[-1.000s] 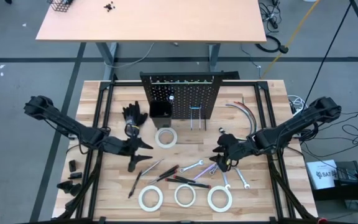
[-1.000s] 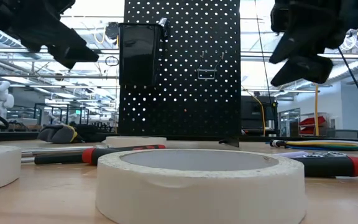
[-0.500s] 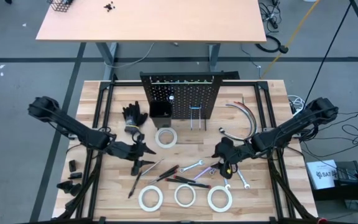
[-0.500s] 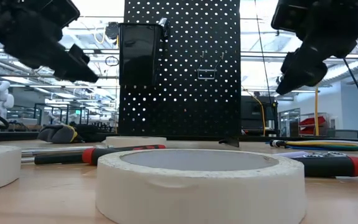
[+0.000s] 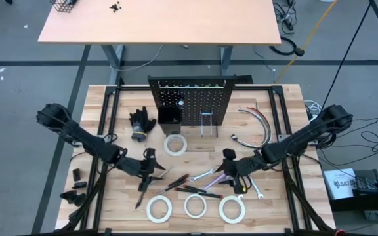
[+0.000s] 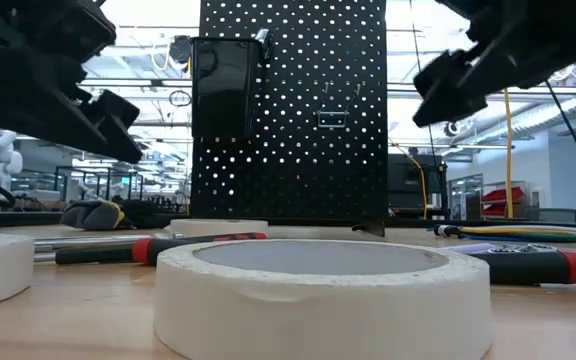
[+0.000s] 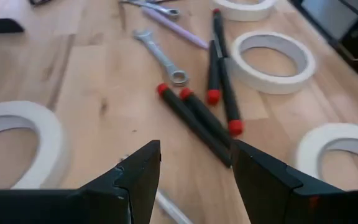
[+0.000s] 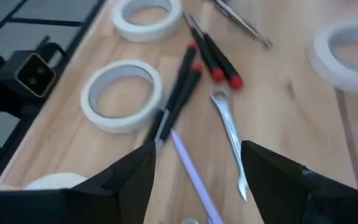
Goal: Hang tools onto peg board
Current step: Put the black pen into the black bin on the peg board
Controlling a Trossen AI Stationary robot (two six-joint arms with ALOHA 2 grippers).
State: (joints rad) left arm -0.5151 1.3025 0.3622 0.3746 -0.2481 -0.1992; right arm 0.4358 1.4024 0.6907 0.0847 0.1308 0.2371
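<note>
Wooden desk (image 5: 97, 111) planks carry everything. At left, the left gripper (image 5: 151, 168) hovers with jaws apart above a silver ratchet (image 5: 158, 177) lying diagonally. Red-and-black screwdrivers (image 5: 188, 185) lie mid-desk, long axes running left to right, beside a silver wrench (image 5: 204, 175) pointing far-right. Three white tape rolls (image 5: 195, 206) line the near edge. The peg board (image 5: 190, 98) stands upright at the far side. At right, the right gripper (image 5: 231, 168) hovers, jaws apart.

No legible text, label, brand or number except on the white box off the table at right; nothing on the table carries readable print.
</note>
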